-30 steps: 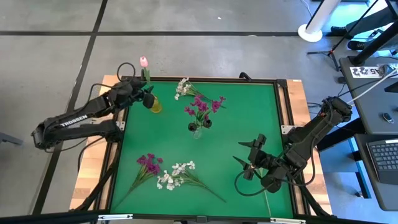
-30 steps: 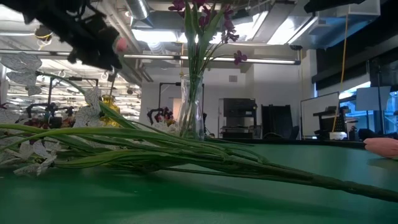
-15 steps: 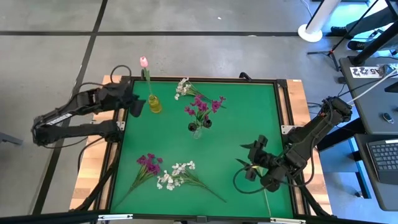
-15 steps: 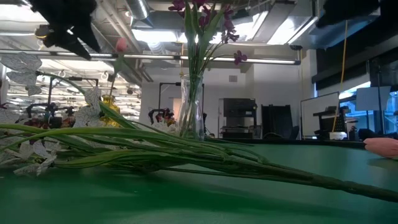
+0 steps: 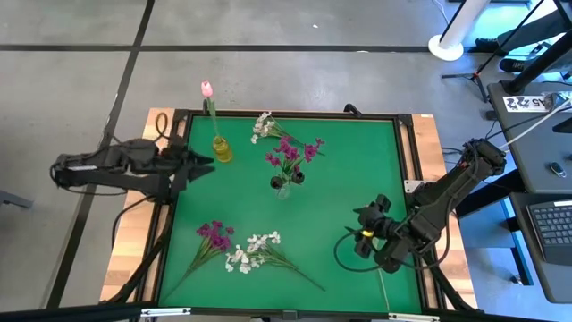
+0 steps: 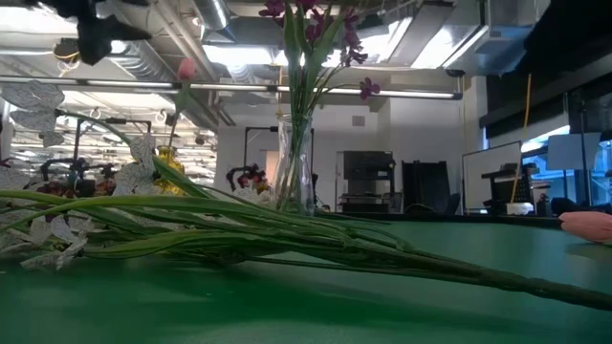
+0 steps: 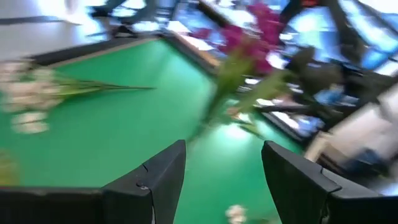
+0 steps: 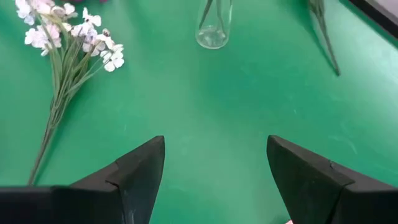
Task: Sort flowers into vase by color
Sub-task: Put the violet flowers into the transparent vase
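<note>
Yellow vase (image 5: 221,149) holds the pink tulip (image 5: 206,88); my left gripper (image 5: 198,165) beside it and right gripper (image 5: 365,231) gape empty.

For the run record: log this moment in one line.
left gripper: open, empty, at table's left edge | right gripper: open, empty, near right | pink tulip: in yellow vase | magenta flowers: in clear vase

Pink tulip (image 5: 206,88) stands in the yellow vase (image 5: 221,150) at eleven o'clock; magenta sprays (image 5: 288,154) fill the clear vase (image 5: 283,189) near centre; magenta bunch (image 5: 213,235) and white bunch (image 5: 253,251) lie flat at seven; white spray (image 5: 264,125) lies at twelve.
</note>
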Controlling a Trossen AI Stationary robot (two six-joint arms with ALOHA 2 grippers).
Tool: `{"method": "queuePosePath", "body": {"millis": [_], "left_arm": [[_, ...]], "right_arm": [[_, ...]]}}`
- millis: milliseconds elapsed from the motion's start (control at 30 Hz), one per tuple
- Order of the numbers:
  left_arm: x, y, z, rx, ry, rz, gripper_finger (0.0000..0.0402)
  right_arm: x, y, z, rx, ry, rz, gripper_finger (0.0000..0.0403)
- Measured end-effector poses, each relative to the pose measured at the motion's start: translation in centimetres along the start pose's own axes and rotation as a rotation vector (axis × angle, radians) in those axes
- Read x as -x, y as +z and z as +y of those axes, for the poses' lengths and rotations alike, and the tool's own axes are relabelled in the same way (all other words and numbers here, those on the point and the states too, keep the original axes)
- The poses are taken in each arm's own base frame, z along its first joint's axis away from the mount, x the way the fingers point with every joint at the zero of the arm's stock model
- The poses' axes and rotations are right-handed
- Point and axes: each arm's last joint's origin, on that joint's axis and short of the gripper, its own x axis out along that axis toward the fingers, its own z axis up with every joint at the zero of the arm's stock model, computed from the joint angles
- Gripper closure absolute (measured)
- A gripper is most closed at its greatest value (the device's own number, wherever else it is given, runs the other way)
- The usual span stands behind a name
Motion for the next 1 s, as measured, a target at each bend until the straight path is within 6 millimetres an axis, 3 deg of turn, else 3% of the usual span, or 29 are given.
{"method": "queuePosePath", "body": {"millis": [167,467,667,1000], "left_arm": [[-2.3,-2.7,-0.3,-0.055,-0.094,0.074,0.0195],[-4.6,-6.8,-1.6,-0.048,-0.035,0.277,0.0196],[-6.1,-10.2,-3.0,-0.040,0.059,0.508,0.0196],[-6.6,-11.9,-9.4,-0.092,0.272,0.812,0.0196]], "right_arm": [[-0.1,0.2,-0.1,-0.005,-0.014,-0.022,0.0123],[-0.1,0.2,-0.1,0.020,-0.015,-0.023,0.0123],[-0.1,0.4,-0.2,0.054,-0.051,-0.093,0.0123],[-1.0,1.3,-0.8,0.074,-0.097,-0.089,0.0123]]}}
